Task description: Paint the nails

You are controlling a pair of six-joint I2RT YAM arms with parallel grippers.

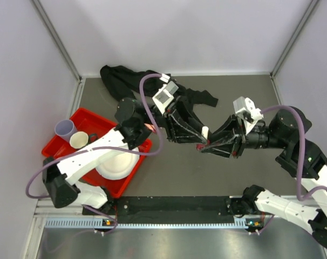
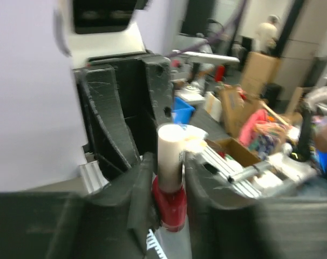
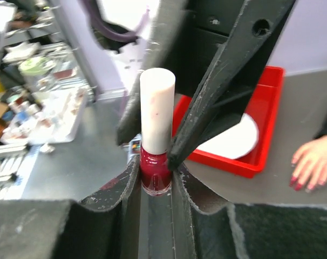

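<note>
Left arm [image 1: 93,155] and right arm [image 1: 285,206]: white shells, black joints, looping lilac cables [image 1: 142,89]; left end effector [image 2: 169,178] and right end effector [image 3: 155,172] are scuffed matte black

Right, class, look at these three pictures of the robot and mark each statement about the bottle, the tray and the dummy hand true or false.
1. The right claw grips the red bottle. True.
2. The bottle's white cap is off. False: the cap sits on the bottle.
3. A white plate lies in the red tray. True.
4. The dummy hand lies in the tray. False: it rests on the grey table, outside the tray.
5. The hand's nails show dark red. True.
</note>
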